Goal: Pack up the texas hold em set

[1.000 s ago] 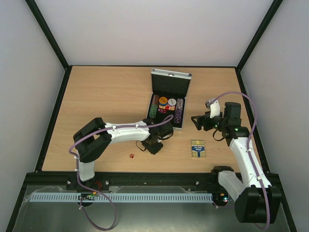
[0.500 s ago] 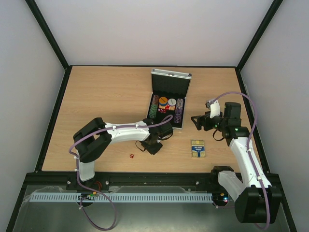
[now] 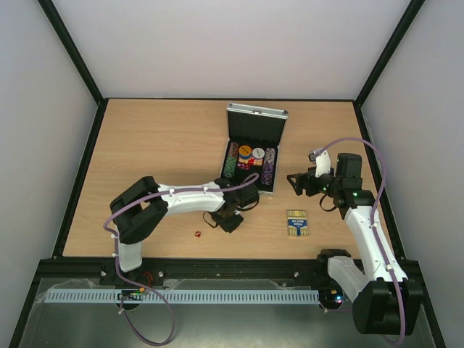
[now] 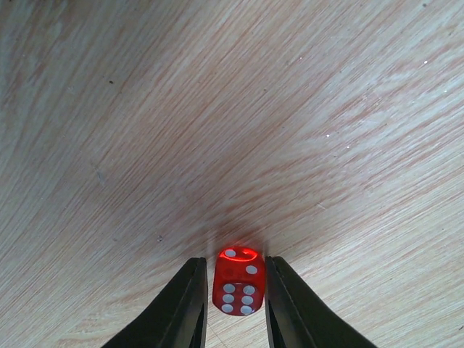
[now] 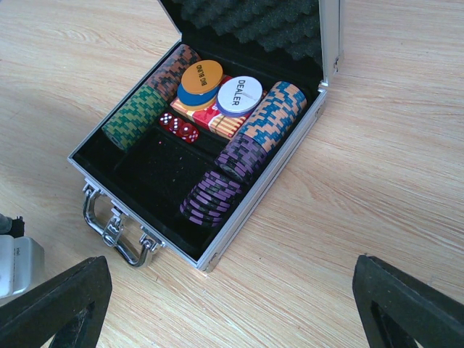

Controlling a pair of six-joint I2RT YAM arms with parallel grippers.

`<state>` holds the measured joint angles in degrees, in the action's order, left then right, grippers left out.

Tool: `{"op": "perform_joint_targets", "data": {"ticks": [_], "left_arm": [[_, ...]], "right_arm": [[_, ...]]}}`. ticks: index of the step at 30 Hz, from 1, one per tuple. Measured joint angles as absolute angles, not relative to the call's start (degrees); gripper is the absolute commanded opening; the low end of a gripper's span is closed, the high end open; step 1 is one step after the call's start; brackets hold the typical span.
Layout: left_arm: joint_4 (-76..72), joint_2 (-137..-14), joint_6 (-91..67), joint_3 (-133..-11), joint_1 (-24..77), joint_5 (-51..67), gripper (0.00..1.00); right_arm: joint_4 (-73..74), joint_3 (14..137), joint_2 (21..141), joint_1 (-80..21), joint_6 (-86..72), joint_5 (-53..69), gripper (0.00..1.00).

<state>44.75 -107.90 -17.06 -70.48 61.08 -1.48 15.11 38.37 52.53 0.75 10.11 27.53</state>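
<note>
Left pincer [image 4: 235, 262]: narrowed around one red die [image 4: 238, 286] low at the bench [image 4: 217, 109], fingers hugging its sides; firm hold not determinable. Right pincer [image 5: 232, 312]: wide apart, empty, facing open case [image 5: 209, 259], chips [image 5: 217, 196] stowed. Second die [image 3: 196, 233], card box [image 3: 296, 222]: loose on bench. Change over last second: none; die transfer pending
</note>
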Motion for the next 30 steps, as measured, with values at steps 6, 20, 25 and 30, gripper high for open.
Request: {"op": "perform_joint_targets", "data": {"ticks": [6,20,25,30], "left_arm": [[44.7,-107.9,-17.1,-70.4,61.1,-1.5,0.17],[51.0,-107.7,-19.0,-84.4,59.6,-3.3,0.17],[51.8,-108.5,-19.9,-93.1,56.3,-3.8,0.17],[52.1,-114.8,-20.0,-104.2,52.6,-4.2,0.17]], "right_arm": [[15.1,38.4,52.5,0.8,10.1,27.5,0.92],[15.1,38.4,52.5,0.8,10.1,27.5,0.92],[15.1,38.4,52.9,0.8,10.1,27.6,0.92],[15.1,38.4,53.2,0.8,10.1,27.5,0.92]]}}
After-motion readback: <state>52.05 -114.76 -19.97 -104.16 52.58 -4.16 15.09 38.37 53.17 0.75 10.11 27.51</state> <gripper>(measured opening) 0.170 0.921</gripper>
